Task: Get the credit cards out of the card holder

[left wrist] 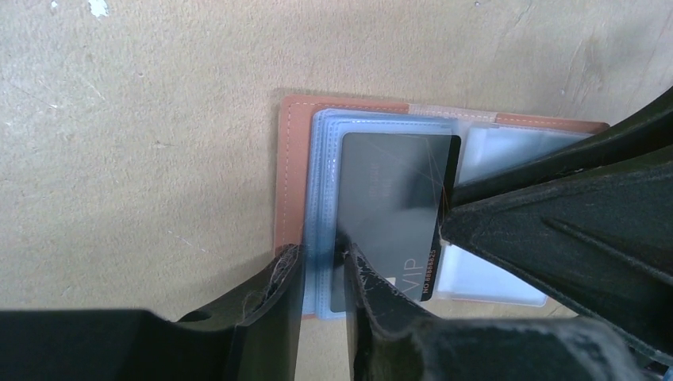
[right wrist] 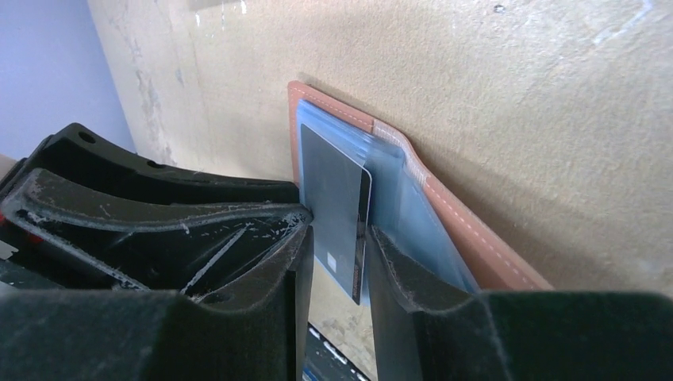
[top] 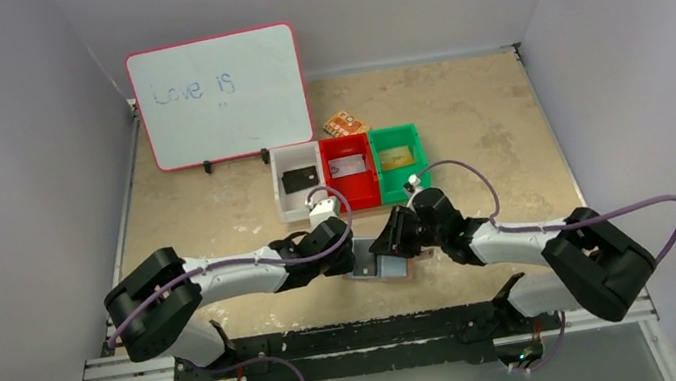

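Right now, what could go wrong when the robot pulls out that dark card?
The right gripper straddles the dark card only by an edge, so the card might slip free. The left gripper is at just one edge of the card holder, so the holder could lift or slide along.

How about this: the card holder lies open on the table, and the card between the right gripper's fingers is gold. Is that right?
Not quite. The card holder does lie open on the table, but the card between the right gripper's fingers is dark grey, not gold. The right wrist view shows it.
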### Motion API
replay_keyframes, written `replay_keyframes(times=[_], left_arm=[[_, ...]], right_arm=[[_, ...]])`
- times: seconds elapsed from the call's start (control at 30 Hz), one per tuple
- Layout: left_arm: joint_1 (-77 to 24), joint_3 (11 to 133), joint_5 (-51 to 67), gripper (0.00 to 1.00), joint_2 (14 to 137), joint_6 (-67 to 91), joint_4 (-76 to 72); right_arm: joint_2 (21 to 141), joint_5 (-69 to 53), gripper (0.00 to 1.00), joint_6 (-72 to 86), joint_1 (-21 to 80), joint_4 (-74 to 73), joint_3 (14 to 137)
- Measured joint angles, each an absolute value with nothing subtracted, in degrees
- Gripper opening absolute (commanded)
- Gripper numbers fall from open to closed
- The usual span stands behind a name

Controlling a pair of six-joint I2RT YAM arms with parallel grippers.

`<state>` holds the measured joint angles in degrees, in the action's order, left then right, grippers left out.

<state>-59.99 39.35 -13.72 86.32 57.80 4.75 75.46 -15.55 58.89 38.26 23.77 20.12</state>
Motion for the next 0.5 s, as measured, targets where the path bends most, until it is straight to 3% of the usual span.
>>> replay_keyframes(times=[0.17, 0.5], left_arm=[[-60.2, 39.4, -13.7, 0.31, 86.3, 57.7, 4.5], [-60.7, 41.9, -13.3, 0.31, 87.9, 54.8, 6.3]], right_arm=[[74.5, -14.4, 0.34, 58.9, 38.3, 22.4, 20.1], [78.2, -14.7, 0.32, 60.3, 38.3, 27.9, 18.6]])
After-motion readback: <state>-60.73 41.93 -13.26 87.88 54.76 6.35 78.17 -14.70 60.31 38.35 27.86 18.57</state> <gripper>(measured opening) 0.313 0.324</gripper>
